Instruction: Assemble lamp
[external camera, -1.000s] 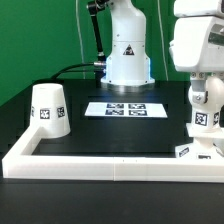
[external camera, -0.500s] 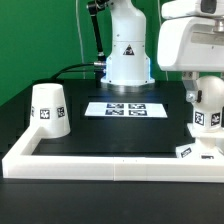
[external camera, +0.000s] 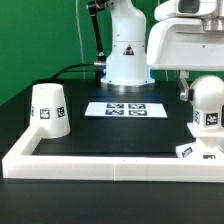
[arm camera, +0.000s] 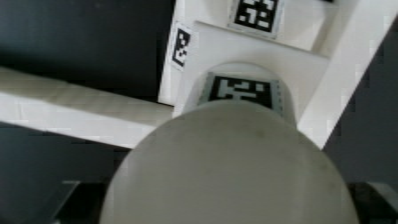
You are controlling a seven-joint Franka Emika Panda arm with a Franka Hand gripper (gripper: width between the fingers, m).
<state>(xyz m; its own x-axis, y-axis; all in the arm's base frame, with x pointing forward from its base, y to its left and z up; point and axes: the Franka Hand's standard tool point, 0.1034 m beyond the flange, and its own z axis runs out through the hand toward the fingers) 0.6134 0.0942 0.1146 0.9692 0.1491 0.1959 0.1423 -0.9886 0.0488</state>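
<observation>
My gripper (external camera: 203, 98) is shut on the white round-headed bulb (external camera: 209, 110) and holds it just above the flat square base (external camera: 196, 152), which lies in the corner of the rail at the exterior view's right. In the wrist view the bulb (arm camera: 222, 165) fills the foreground between the dark fingers (arm camera: 79, 204). Past it lies the base (arm camera: 249, 60) with its square tags. The cup-like shade (external camera: 48, 109) stands wide end down at the exterior view's left, far from the gripper.
A long white border rail (external camera: 100, 158) runs along the table's front and bends back at both ends; it shows in the wrist view (arm camera: 71, 105) too. The marker board (external camera: 122, 108) lies in the middle, before the arm's white pedestal (external camera: 127, 55).
The wrist has swung toward the exterior view's left and shows more of its body. The bulb has stayed in the grip over the base.
</observation>
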